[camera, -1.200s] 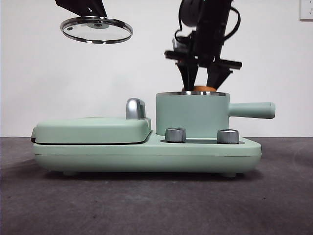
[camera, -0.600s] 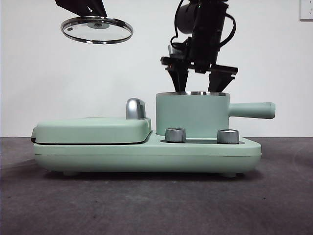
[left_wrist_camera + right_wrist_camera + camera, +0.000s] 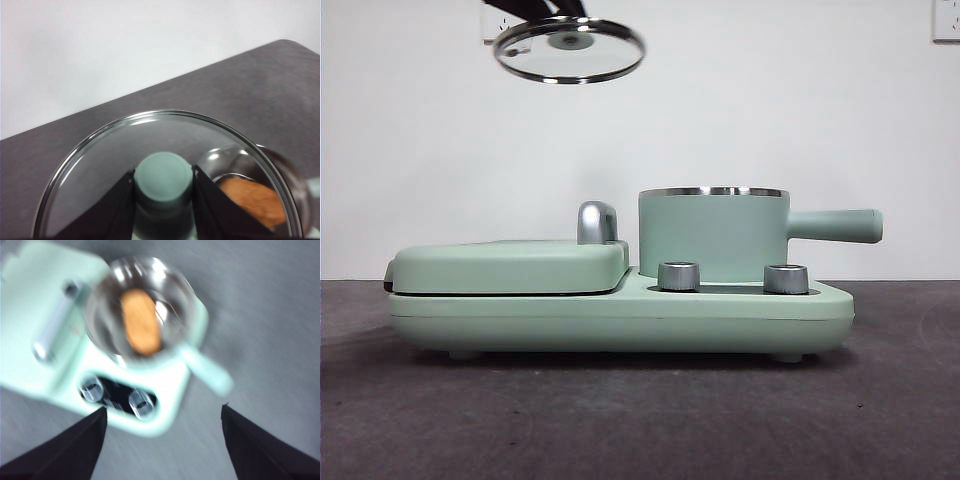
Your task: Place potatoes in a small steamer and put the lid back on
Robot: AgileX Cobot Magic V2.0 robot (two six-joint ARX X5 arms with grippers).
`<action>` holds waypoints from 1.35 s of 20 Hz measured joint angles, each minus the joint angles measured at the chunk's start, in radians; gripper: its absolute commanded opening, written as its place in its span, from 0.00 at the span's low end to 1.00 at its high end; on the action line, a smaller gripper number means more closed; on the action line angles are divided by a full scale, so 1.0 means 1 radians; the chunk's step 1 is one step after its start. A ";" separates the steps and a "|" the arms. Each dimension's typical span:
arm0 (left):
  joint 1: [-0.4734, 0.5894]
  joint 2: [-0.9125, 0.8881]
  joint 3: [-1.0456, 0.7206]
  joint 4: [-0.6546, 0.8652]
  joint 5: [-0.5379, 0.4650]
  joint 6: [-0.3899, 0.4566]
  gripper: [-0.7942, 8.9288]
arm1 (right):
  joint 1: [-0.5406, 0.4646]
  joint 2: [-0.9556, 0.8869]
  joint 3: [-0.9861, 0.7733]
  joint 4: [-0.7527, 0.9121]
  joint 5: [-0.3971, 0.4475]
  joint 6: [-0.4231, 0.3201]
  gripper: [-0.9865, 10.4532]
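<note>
The potato (image 3: 141,321) lies inside the mint-green small steamer (image 3: 145,352), seen from high above in the blurred right wrist view. My right gripper (image 3: 162,410) is open and empty far above the pot, out of the front view. The steamer (image 3: 712,235) stands uncovered on the appliance, its long handle (image 3: 835,225) pointing right. The glass lid (image 3: 568,50) hangs high up, left of the pot. My left gripper (image 3: 164,172) is shut on the lid's green knob (image 3: 164,176). Through the glass the potato (image 3: 252,200) shows below.
The flat mint-green griddle (image 3: 510,265) with a chrome handle (image 3: 597,222) takes the appliance's left half. Two steel dials (image 3: 679,276) (image 3: 786,278) stand in front of the pot. Dark tabletop (image 3: 640,420) spreads around the appliance.
The right gripper opened over the pot, left the potato inside and rose out of the front view. The left gripper carried the lid to the right, closer to the pot.
</note>
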 measured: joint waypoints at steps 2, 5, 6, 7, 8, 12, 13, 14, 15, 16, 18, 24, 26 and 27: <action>-0.028 0.000 0.000 0.001 0.000 0.000 0.10 | 0.010 -0.117 -0.132 0.001 0.018 0.000 0.40; -0.062 0.010 0.000 0.013 0.000 0.000 0.10 | 0.029 -0.264 -0.310 0.008 0.015 0.002 0.40; -0.074 0.016 0.000 0.022 0.000 0.000 0.10 | 0.036 -0.315 -0.372 0.023 0.013 0.005 0.40; -0.091 0.029 0.000 0.035 0.000 0.000 0.10 | 0.048 -0.390 -0.454 0.073 0.012 0.016 0.40; -0.108 0.043 0.000 0.045 0.000 0.000 0.10 | 0.061 -0.461 -0.525 0.126 0.010 0.033 0.40; -0.168 0.106 0.000 0.110 0.000 0.002 0.10 | 0.098 -0.721 -0.775 0.240 0.010 0.113 0.40; -0.178 0.121 0.000 0.122 0.000 0.005 0.10 | 0.103 -0.769 -0.816 0.253 0.010 0.127 0.40; -0.190 0.142 0.000 0.135 0.000 0.010 0.10 | 0.103 -0.822 -0.858 0.266 0.013 0.141 0.40; -0.199 0.161 0.000 0.144 0.000 0.019 0.10 | 0.103 -0.861 -0.886 0.278 0.014 0.151 0.40; -0.209 0.186 0.000 0.155 0.000 0.028 0.10 | 0.103 -0.907 -0.914 0.287 0.014 0.160 0.40; -0.228 0.226 0.000 0.179 0.000 0.052 0.10 | 0.103 -0.970 -0.940 0.287 0.017 0.164 0.40; -0.248 0.317 0.000 0.261 -0.002 0.080 0.10 | 0.103 -1.026 -0.957 0.288 0.019 0.174 0.40; -0.248 0.333 0.000 0.263 -0.028 0.080 0.10 | 0.103 -1.026 -0.957 0.288 0.019 0.179 0.40; -0.247 0.336 0.000 0.264 -0.034 0.080 0.10 | 0.103 -1.026 -0.957 0.288 0.019 0.180 0.40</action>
